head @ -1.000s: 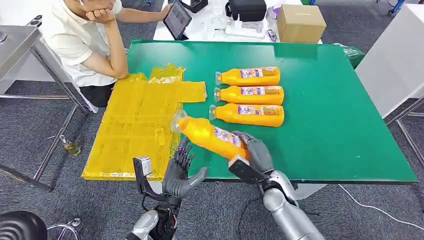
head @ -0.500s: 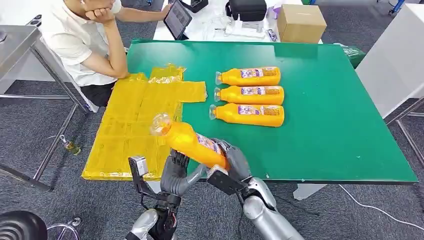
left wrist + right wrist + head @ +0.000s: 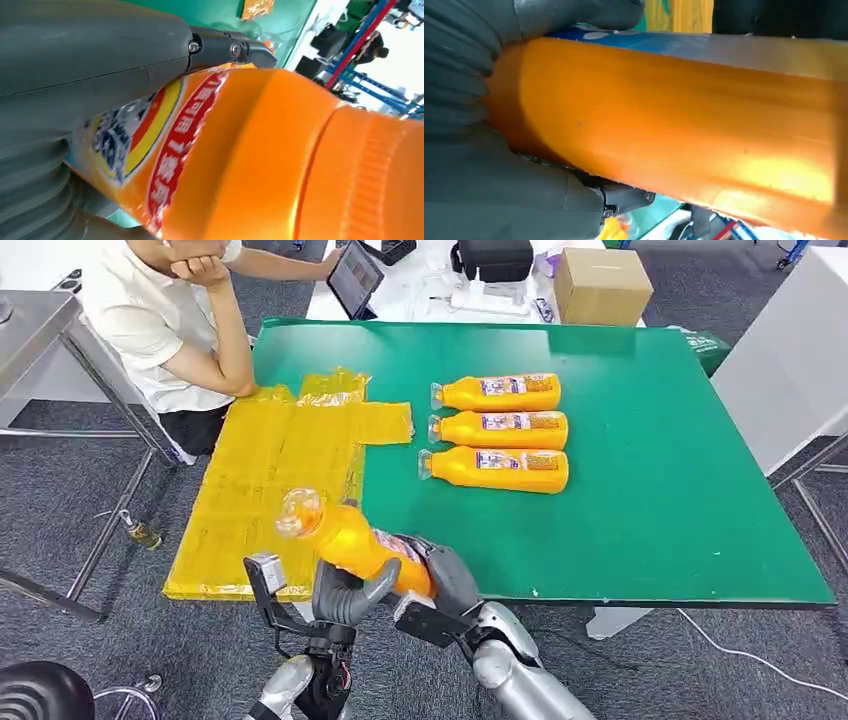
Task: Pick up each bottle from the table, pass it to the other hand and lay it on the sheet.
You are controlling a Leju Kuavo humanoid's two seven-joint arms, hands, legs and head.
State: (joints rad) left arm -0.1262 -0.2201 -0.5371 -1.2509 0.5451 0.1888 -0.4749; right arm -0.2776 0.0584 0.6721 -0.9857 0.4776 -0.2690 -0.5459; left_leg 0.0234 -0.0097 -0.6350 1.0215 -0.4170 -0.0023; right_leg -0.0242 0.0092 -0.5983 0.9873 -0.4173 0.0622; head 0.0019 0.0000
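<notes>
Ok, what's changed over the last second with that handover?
The right robot hand carried the held bottle leftward off the green table to the left robot hand, which is still open around it. The three bottles and the yellow sheet stayed put.

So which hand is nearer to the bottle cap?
Left. The left hand is open around the held bottle, just below the cap; the right hand holds the base end, farther away.
</notes>
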